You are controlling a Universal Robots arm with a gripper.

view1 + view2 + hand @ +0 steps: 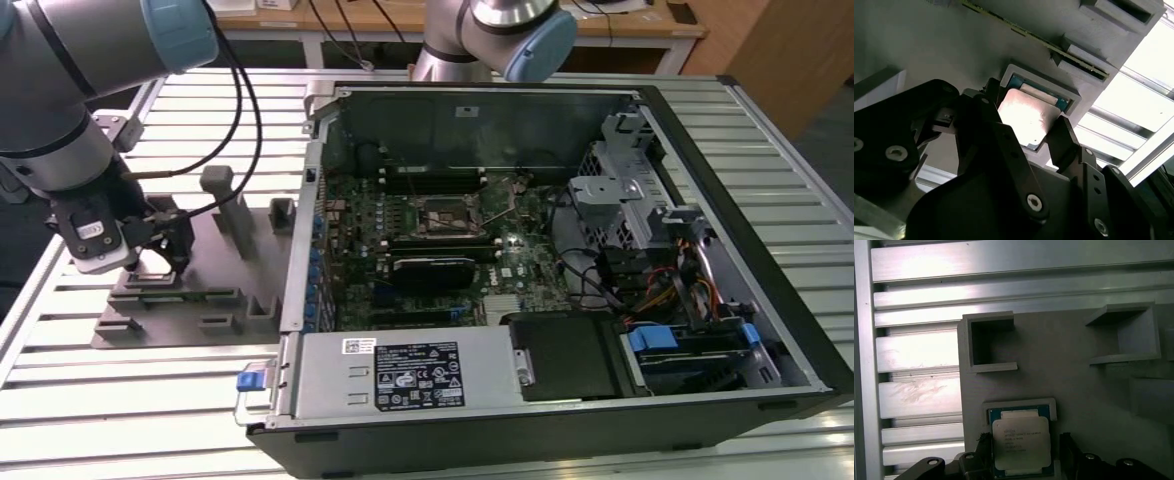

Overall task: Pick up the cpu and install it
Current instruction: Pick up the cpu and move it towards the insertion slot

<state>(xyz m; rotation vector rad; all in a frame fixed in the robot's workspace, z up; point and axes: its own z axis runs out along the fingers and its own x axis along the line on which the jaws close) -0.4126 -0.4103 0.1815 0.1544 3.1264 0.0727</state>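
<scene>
The black two-finger gripper (pixel 1029 116) hangs spread astride the small square silver-topped cpu (pixel 1020 442), which lies flat in its pocket of the grey plastic tray (pixel 1079 370) on the slatted aluminium table (pixel 919 350). Pick-up stage, I judge: gripping calls for even contact on opposite edges

Open room is left above the grey tray (pixel 160 335), though two upright posts (pixel 224 210) are set near the gripper (pixel 158 258), toward the exterior view's right. The cpu (pixel 1020 442) is hemmed by a raised recess rim (pixel 1019 403). Inside the computer case (pixel 747 200), the motherboard socket (pixel 441 215) is left open from above, while the case walls, a drive cage (pixel 627 190) and cables (pixel 654 290) are crowded around it.
</scene>
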